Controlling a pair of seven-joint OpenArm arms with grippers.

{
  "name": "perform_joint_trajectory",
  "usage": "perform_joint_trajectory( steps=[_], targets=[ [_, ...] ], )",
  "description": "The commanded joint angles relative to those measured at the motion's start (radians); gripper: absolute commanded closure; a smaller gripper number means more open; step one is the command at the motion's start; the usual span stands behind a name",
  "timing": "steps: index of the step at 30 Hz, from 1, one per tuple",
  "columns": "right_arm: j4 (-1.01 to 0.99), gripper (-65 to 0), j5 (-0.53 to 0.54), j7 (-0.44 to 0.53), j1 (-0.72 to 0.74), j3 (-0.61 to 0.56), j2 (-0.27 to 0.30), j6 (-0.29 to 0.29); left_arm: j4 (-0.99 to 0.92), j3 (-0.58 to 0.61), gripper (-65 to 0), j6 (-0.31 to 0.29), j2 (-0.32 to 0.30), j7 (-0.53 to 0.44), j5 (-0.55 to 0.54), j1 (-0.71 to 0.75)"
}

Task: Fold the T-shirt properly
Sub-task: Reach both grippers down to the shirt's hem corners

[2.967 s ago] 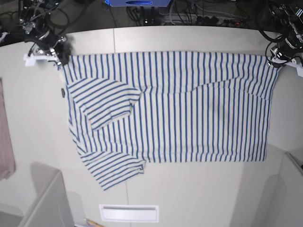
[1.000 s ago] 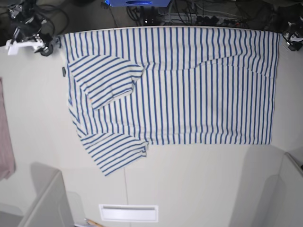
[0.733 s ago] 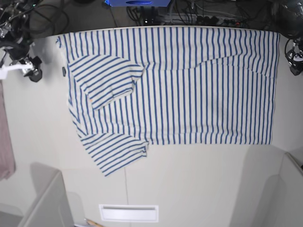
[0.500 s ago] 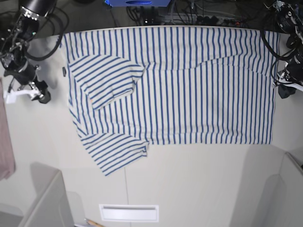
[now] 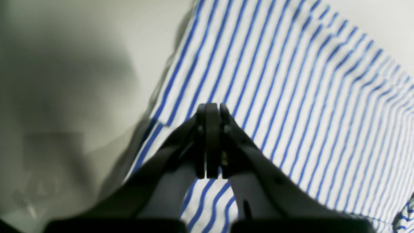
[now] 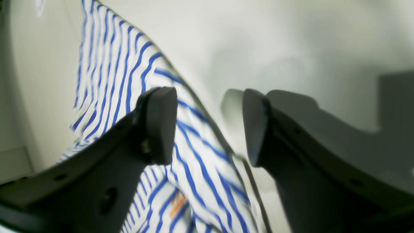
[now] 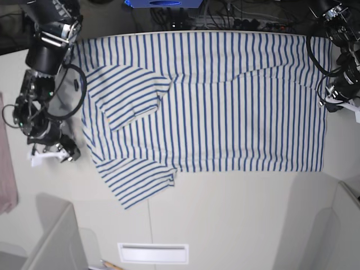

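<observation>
The white T-shirt (image 7: pixel 225 101) with thin blue stripes lies flat on the table, its far edge along the table's back edge. One sleeve (image 7: pixel 126 98) is folded onto the body; the other (image 7: pixel 138 185) sticks out at the near left. A small dark label (image 7: pixel 76 84) sits at the left edge. My left gripper (image 7: pixel 333 107) hovers at the shirt's right edge; in the left wrist view it (image 5: pixel 212 111) is shut and empty over the stripes (image 5: pixel 291 81). My right gripper (image 7: pixel 56 153) is beside the left edge, open (image 6: pixel 207 126) over the fabric's border (image 6: pixel 129 64).
A pinkish cloth (image 7: pixel 7 163) hangs at the far left. Grey bins stand at the near left (image 7: pixel 56 236) and near right (image 7: pixel 340 225). A white slotted tray (image 7: pixel 153 253) lies at the front edge. Cables (image 7: pixel 225 14) run behind the table.
Both grippers have let go of the shirt's far corners and moved nearer along its side edges. The shirt, earlier pulled to the back edge, now lies still.
</observation>
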Motion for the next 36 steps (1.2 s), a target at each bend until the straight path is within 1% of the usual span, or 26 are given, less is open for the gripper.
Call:
perform_joint_trajectory(
  steps=[1,4,5,9,12,14,17,20,24,26,32,33,34,35,36],
  targets=[
    [-0.033,-35.9,-0.004,0.026,0.054,-0.014,0.016,0.006,0.015,-0.008,0.0,-0.002,-0.025,-0.020,-0.004,0.001],
    [-0.200,-36.3,-0.028,0.090,0.147,-0.047,0.016,0.008,0.021,-0.008,0.0,-0.002,-0.048,-0.020,-0.004,0.011],
    [-0.258,-36.5,-0.035,0.118,0.180,-0.058,0.016,0.019,0.021,-0.008,0.0,-0.002,-0.055,-0.020,-0.004,0.013],
    [-0.570,-36.5,-0.081,0.216,0.348,-0.117,0.041,0.129,0.017,-0.010,0.0,-0.002,-0.076,-0.020,-0.004,0.014],
    [-0.808,-36.8,-0.123,0.319,0.476,-0.161,0.045,0.173,0.017,-0.035,0.0,-0.002,-0.078,-0.020,-0.004,0.014],
    [-0.893,-36.8,-0.148,0.354,0.526,-0.184,0.044,0.210,0.017,-0.059,0.0,-0.002,-0.078,-0.020,-0.004,0.014],
    [-0.935,-36.8,-0.177,0.357,0.555,-0.236,0.022,0.262,0.018,-0.073,0.0,-0.002,-0.078,-0.020,-0.004,0.013],
    [-0.935,-36.8,-0.182,0.354,0.565,-0.298,-0.012,0.270,0.017,-0.067,0.0,-0.002,-0.091,-0.020,-0.004,0.013],
    [-0.933,-36.8,-0.180,0.322,0.568,-0.370,-0.044,0.279,0.017,-0.065,0.0,-0.002,-0.097,-0.020,-0.004,0.013],
    [-0.933,-36.5,-0.180,0.322,0.569,-0.391,-0.050,0.295,0.017,-0.065,0.0,-0.002,-0.097,-0.020,-0.004,0.008],
    [-0.933,-36.0,-0.183,0.327,0.572,-0.403,-0.047,0.295,0.017,-0.065,0.0,-0.002,-0.097,-0.020,-0.004,0.013],
    [-0.933,-35.3,-0.183,0.327,0.571,-0.405,-0.045,0.295,0.015,-0.064,0.0,-0.002,-0.097,-0.020,-0.004,0.013],
    [-0.933,-32.6,-0.185,0.327,0.571,-0.405,-0.045,0.295,0.015,-0.062,0.0,-0.002,-0.097,-0.020,-0.004,0.013],
    [-0.933,-28.8,-0.185,0.327,0.571,-0.405,-0.045,0.295,0.013,-0.054,0.0,-0.002,-0.097,-0.020,-0.004,0.013],
    [-0.933,-23.6,-0.185,0.328,0.571,-0.405,-0.045,0.295,0.013,-0.038,0.0,-0.002,-0.099,-0.020,-0.004,0.013]
  ],
)
